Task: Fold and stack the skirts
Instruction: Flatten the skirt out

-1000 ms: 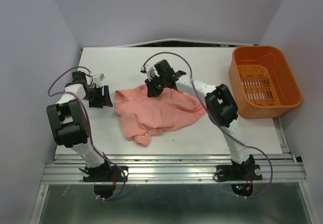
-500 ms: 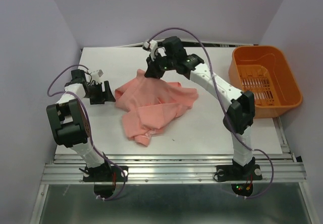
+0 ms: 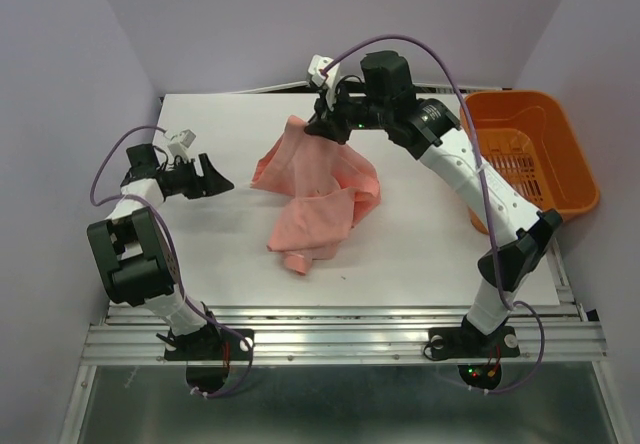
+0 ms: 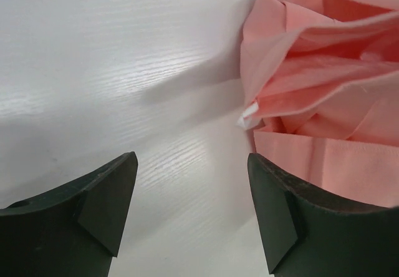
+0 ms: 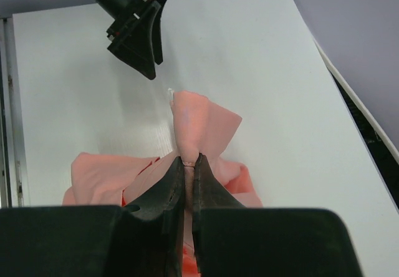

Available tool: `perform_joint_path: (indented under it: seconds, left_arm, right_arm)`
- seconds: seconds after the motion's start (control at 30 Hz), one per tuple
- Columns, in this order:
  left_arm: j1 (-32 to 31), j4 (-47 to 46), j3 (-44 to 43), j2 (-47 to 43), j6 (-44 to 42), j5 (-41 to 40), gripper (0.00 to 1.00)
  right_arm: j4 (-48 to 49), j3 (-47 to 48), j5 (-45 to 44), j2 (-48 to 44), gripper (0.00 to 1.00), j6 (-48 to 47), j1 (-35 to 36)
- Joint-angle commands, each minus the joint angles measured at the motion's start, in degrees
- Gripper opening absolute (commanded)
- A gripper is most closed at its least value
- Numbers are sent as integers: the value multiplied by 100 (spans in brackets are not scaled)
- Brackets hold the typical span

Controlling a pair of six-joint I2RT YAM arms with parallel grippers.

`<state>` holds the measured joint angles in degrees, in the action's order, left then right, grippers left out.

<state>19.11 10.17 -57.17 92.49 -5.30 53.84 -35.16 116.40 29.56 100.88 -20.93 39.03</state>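
The skirt (image 3: 315, 199) mid-way on the table (image 3: 420, 259), basket (image 3: 572, 159) at its far-right corner.

No readable text, brand, number or sign in any view. Only candidate: small white tag (image 4: 247, 116) at edge of skirt (image 4: 324, 102), centre-right of left wrist view. Tag too small and blurred, nothing legible on it.
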Motion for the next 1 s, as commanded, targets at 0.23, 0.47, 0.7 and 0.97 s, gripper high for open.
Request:
perform_joint_path:
  seconds: [0.23,0.47,0.7,0.97]
  left_arm:
    - [-162,2894,-664,-214,-7318,875,83]
    - [-803,1857,-919,155,-6765,619,83]
    - [-1533,233,-586,313,-5484,206,82]
    - [-1753,-797,-795,674,-3981,258,67]
  right_arm:
    - [-52,321,-161,-51,1,-316,43]
    - [-228,568,-231,-7,1,-368,44]
    - [-246,621,-319,-33,1,-324,96]
    - [-132,630,-503,-139,1,-131,96]
